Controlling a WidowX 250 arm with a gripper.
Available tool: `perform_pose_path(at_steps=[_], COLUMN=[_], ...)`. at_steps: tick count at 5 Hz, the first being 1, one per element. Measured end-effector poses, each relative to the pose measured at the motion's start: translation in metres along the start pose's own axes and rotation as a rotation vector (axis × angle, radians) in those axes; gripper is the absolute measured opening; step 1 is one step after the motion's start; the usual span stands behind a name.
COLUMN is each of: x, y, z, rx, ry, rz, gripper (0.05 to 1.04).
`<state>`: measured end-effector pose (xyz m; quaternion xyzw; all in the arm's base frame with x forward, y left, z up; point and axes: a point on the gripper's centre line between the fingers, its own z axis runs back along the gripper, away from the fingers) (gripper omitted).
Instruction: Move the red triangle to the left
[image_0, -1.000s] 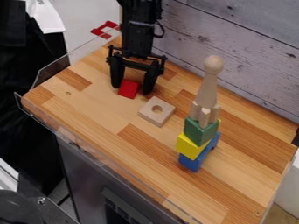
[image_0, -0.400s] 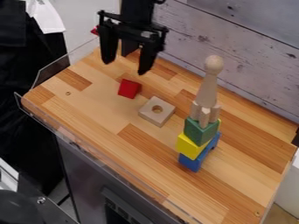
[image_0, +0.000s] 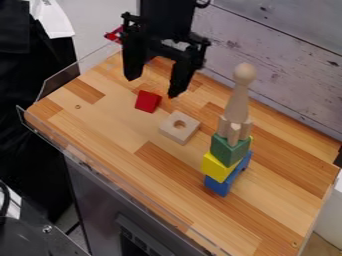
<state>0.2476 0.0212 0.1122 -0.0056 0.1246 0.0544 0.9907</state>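
The red triangle (image_0: 147, 101), seen as a small red block, is set on the wooden surface (image_0: 100, 130), near the pale block with a round hole (image_0: 172, 133) but apart from it. Above and slightly behind it, the black gripper (image_0: 153, 86) is hung with its jaws spread wide and nothing held between them.

By its look, painted wood may be assumed: light, stiff and not easily harmed, so only a modest squeeze should be needed. The smooth faces could be slippery, and if a sloping pair were pinched, the piece might be squirted out or tipped. It is best taken low down, across 2 opposite upright sides, with the grip centred on its body. Its exact wedge form cannot be made out, so the sides should be matched before any closing.

The withdrawal step is judged to be in hand, with the triangle already let go. Care is called for beside the holed block, which could be nudged by 1 of the 2 fingers.
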Motion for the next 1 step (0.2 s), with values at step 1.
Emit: perform_pose_path(at_steps=[1], x=[0.0035], y=[-0.0051], z=[0.0004], rx=[0.004], ry=[-0.028], rz=[-0.01], gripper=[0.997])
